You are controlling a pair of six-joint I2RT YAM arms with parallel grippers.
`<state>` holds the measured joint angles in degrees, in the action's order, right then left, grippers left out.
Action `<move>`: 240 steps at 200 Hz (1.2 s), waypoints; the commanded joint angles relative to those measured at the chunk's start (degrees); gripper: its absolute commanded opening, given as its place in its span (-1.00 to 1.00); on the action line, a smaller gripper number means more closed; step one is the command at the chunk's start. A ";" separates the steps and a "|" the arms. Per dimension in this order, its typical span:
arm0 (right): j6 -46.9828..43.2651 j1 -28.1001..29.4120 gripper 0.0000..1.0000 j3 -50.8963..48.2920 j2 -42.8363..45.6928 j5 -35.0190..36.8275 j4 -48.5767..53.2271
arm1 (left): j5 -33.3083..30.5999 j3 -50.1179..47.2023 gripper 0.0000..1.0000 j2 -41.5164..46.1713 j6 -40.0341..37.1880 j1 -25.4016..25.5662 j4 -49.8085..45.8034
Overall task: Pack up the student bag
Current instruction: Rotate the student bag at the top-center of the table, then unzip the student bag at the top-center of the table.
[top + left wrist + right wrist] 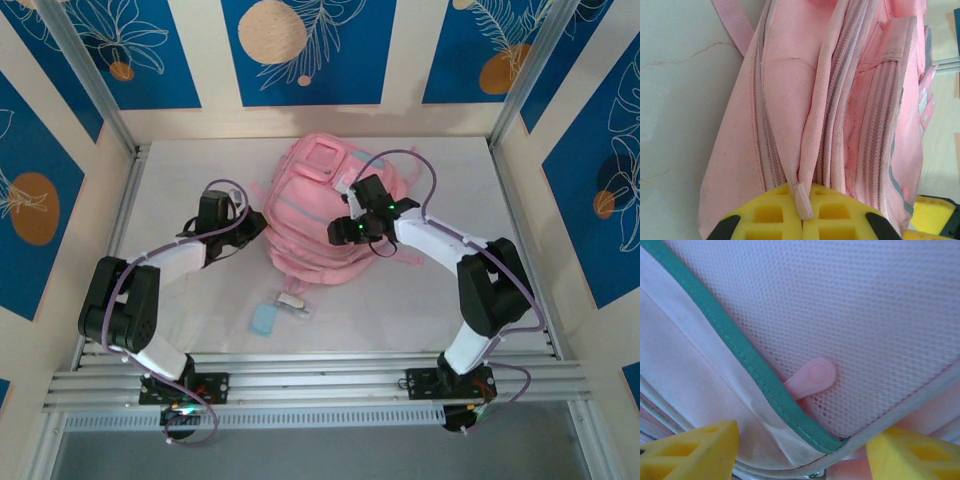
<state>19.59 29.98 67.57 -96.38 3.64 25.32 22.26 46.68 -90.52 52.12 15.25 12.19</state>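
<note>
Two hands meet at one student bag. From above, the pink backpack lies flat mid-worktop, its long axis running from near to far. The left hand is at its left edge and the right hand is over its right-centre, so the bag sits between them. A small pale blue item lies on the worktop just in front of the bag. In the left wrist view, the left hand has its yellow fingers pinched together on a pink fabric zip pull, with the zip seams running straight away from it up the bag. In the right wrist view, the right hand is spread wide and grips nothing. Its fingers hover close over the mesh pocket. A round-ended pink tab lies just ahead, about midway between them, beside the teal trim. The right hand looks the nearer to that tab.
</note>
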 commanded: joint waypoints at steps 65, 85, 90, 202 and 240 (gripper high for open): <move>10.71 8.16 0.31 -2.19 4.75 -6.00 1.52 | 0.07 4.44 -1.00 -3.92 0.71 0.84 7.75; 10.65 5.55 0.26 -1.50 5.16 -5.66 2.92 | 0.15 5.51 -1.00 -4.95 -0.34 0.58 7.69; 10.43 5.02 0.26 -1.33 5.43 -5.22 3.18 | 0.15 5.99 -1.00 -5.10 -0.96 0.38 7.32; 17.94 -7.56 0.01 -0.95 4.48 -5.13 -3.59 | -5.39 15.37 0.14 1.96 -24.58 1.06 -24.29; 21.63 -8.16 -0.09 1.53 -1.48 -6.61 -7.63 | -8.21 13.58 0.16 4.74 -24.23 9.28 -25.67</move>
<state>37.60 22.24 66.54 -94.61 -0.23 21.61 15.94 61.65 -87.55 29.78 19.33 -9.87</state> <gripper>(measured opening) 0.482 0.578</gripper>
